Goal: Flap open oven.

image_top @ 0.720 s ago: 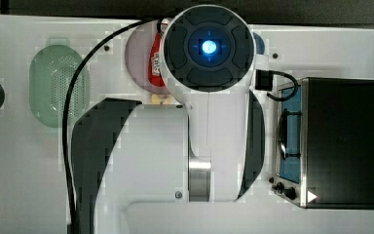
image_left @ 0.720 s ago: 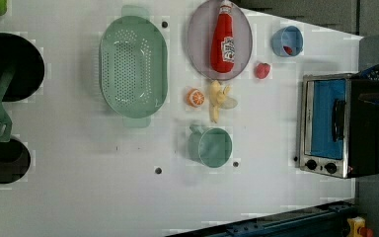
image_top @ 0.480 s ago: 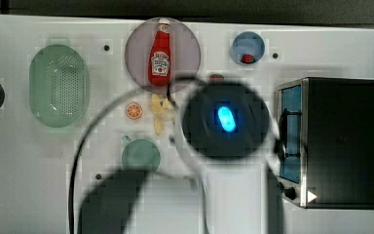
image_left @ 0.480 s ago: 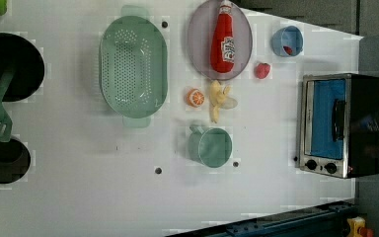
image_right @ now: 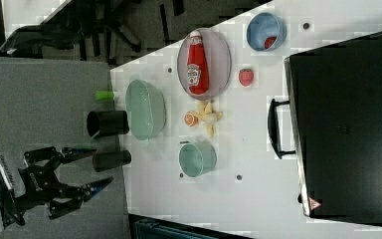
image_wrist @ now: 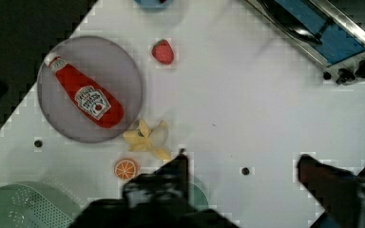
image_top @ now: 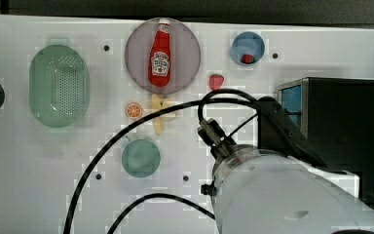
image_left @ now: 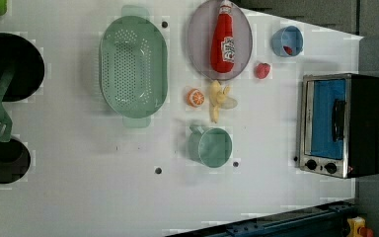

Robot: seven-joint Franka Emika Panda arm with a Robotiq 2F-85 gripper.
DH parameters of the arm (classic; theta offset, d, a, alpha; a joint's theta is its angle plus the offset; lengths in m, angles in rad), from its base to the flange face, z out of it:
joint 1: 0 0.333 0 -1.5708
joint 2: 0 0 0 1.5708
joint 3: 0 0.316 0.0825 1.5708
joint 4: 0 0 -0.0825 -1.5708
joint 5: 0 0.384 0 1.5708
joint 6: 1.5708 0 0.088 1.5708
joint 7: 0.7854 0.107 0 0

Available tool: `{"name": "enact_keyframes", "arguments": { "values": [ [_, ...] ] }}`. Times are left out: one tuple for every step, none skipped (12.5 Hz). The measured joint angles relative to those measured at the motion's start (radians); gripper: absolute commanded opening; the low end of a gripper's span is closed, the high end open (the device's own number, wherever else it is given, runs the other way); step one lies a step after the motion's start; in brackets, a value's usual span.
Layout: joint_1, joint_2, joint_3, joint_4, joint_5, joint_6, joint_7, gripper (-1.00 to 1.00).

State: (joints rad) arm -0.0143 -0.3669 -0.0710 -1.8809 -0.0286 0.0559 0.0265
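Over at the right edge of the left view sits the oven [image_left: 341, 125], on the white desk [image_left: 276, 197], and its blue door is seen shut, with the black bar handle [image_left: 339, 120] flat against it. So nothing of the task is done yet: the handle has to be reached, hooked and swung down. The claw [image_wrist: 240, 173] is seen in the wrist view with fingers well apart and nothing between them, well short of the door. Writing-wise, a white label is seen on the ketchup bottle [image_left: 224, 38] on the grey plate [image_left: 197, 34], probably a brand name, but it can't be read.
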Motion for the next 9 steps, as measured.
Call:
{"name": "enact_keyframes", "arguments": {
  "values": [
    [0.001, 0.010, 0.002, -0.001, 0.002, -0.001, -0.002, -0.08],
    [0.002, 0.023, 0.002, -0.006, 0.001, -0.002, -0.002, -0.31],
    [0.004, 0.035, 0.000, -0.018, 0.003, -0.003, -0.002, -0.55],
    [0.005, 0.048, -0.001, -0.026, 0.001, -0.002, -0.002, -0.65],
    [0.005, 0.059, -0.004, -0.033, 0.001, -0.003, -0.009, -0.65],
    [0.006, 0.063, -0.008, -0.045, -0.002, -0.004, -0.025, -0.65],
    [0.011, 0.071, -0.021, -0.051, -0.003, -0.004, -0.050, -0.65],
    [0.017, 0.081, -0.045, -0.052, -0.003, -0.005, -0.097, -0.65],
    [0.020, 0.089, -0.072, -0.052, -0.002, -0.008, -0.152, -0.65]
  ]
}}
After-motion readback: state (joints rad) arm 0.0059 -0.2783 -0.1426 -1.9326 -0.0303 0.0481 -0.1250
